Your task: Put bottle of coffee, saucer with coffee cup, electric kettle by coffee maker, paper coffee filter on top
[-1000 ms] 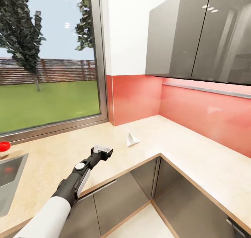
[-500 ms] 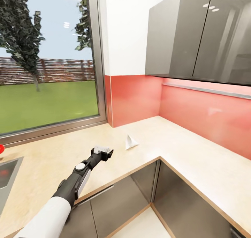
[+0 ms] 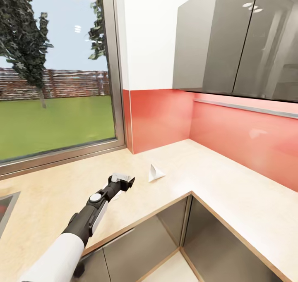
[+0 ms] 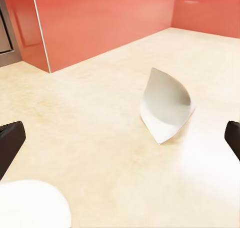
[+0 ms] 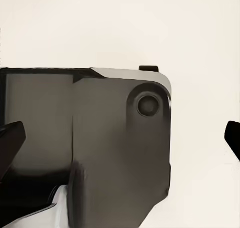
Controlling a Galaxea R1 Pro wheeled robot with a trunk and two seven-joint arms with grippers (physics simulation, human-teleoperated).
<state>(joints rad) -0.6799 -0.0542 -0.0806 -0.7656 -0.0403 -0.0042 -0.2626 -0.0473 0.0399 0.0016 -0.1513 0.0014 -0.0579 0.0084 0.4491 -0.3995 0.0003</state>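
One paper coffee filter lies on the worktop, a small white folded cone resting about midway across the worktop's depth, close to the inner corner where the two runs of the L-shaped surface meet. In the left wrist view the same filter sits ahead of the jaws, apart from them, on bare beige stone. One arm shows in the head view: the left gripper hovers over the worktop just short of the filter, its jaws spread wide and holding nothing, the two dark fingertips standing at opposite sides of the wrist view. The right gripper's jaws are also apart and empty, their tips framing a dark grey panel with a round recess against a pale floor. The worktop is light speckled beige with a wood-toned edge, backed by a red splashback. Two glossy grey wall cabinet doors hang above; grey base cabinets stand below. One large window shows lawn, a fence and trees.
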